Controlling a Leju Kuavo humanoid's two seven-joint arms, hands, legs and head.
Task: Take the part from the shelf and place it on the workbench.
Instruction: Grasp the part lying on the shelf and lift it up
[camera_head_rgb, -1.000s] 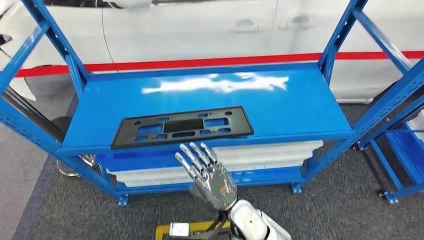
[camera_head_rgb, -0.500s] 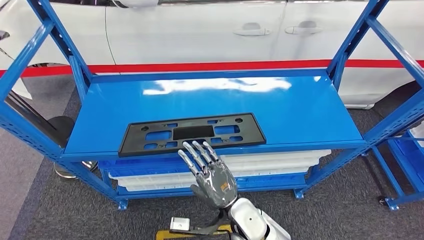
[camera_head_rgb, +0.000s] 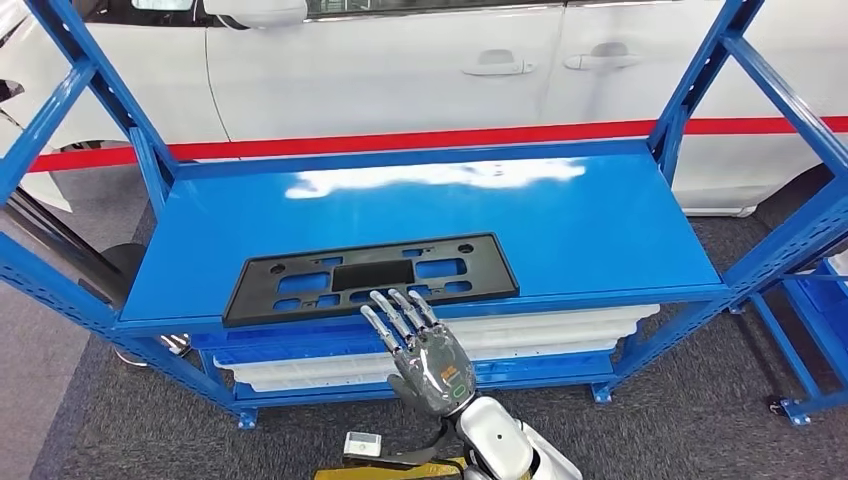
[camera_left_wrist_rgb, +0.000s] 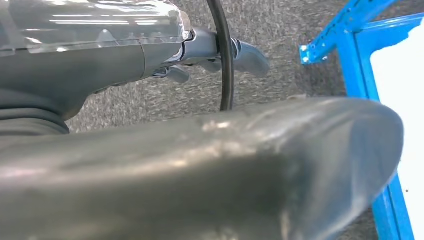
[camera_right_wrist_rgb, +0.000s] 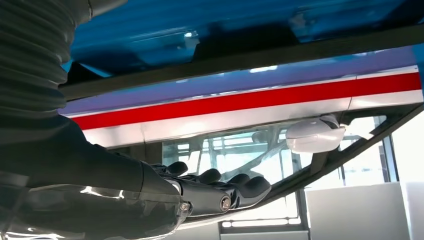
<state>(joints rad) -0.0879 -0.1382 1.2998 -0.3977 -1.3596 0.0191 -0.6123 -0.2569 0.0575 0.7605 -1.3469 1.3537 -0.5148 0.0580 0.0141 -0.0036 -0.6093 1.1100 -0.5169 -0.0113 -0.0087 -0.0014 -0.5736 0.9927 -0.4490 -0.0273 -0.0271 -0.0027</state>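
A: What has moved since half a second ago?

B: The whole scene has shifted a little, so the camera moved, not the things. Against the shelf (camera_head_rgb: 600, 225), the right hand (camera_head_rgb: 425, 350) sits about where it did, just below the front edge, and the black plate (camera_head_rgb: 370, 275) lies in the same spot on the blue top.

A: How does that hand stand?

B: Its fingers (camera_head_rgb: 395, 318) are stretched out and slightly fanned, palm down, holding nothing. The fingertips reach up to the shelf's front edge, right below the plate's near side. Whether they touch the plate cannot be told from the head view. In the right wrist view the dark fingers (camera_right_wrist_rgb: 220, 187) lie straight, side by side, with nothing between them.

A: And the part itself?

B: The plate lies flat on the shelf's top level, toward the front and left of centre, its long side along the front edge.

A: The left hand?

B: In the left wrist view the left hand (camera_left_wrist_rgb: 200, 170) is a blurred grey mass over grey carpet (camera_left_wrist_rgb: 280, 75), with a corner of blue frame beside it. Its state cannot be told.

A: Anything else near the shelf?

B: White trays (camera_head_rgb: 540, 325) are stacked on its lower level, and a white car (camera_head_rgb: 400, 60) with a red stripe stands behind it.
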